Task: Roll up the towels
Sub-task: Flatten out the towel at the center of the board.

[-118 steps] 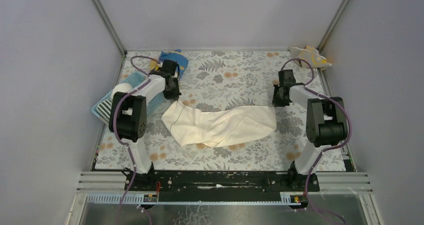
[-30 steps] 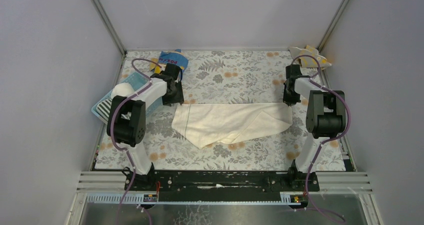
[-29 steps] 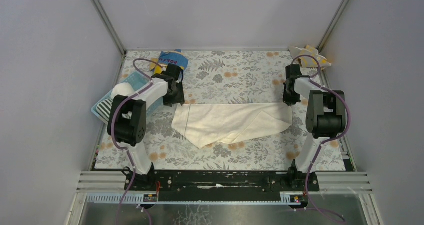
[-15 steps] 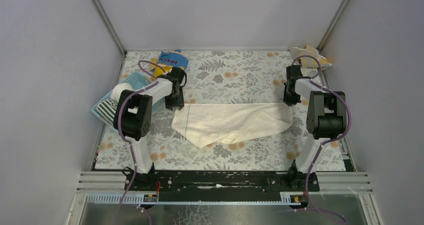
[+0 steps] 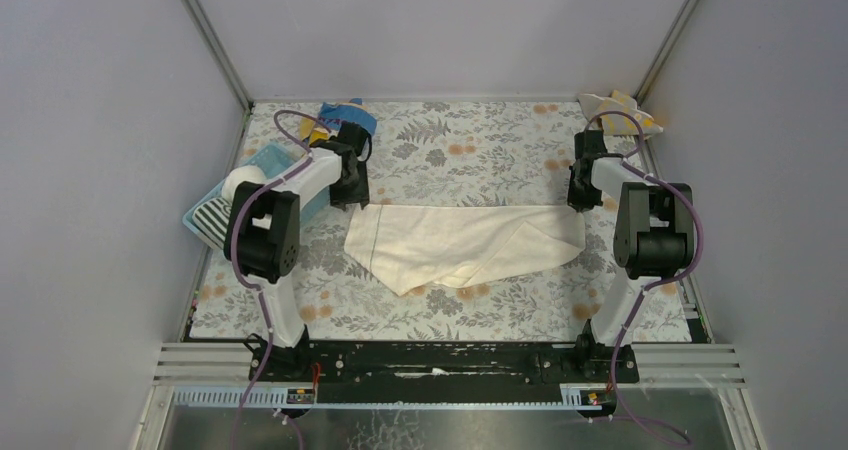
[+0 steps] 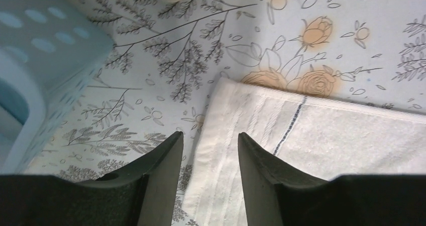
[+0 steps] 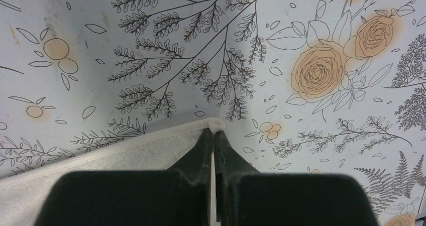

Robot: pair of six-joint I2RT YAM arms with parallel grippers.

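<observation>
A cream-white towel (image 5: 460, 245) lies stretched across the middle of the table, its near part bunched into a point. My right gripper (image 5: 578, 205) is shut on the towel's far right corner (image 7: 215, 125). My left gripper (image 5: 350, 202) is open and empty, hovering over the towel's far left corner (image 6: 236, 110), which has a thin dark stripe. A beige towel with yellow marks (image 5: 620, 113) lies crumpled in the far right corner. A black-and-white striped towel (image 5: 208, 220) lies in the basket at the left.
A light blue plastic basket (image 5: 262, 165) stands at the left edge and also shows in the left wrist view (image 6: 40, 60). A blue-and-yellow snack bag (image 5: 345, 118) lies beyond my left gripper. Grey walls close in the table on three sides.
Both grippers pulled the towel out straight. My left gripper then let go of its corner and drew back a little from it. The right gripper has moved to the right.
</observation>
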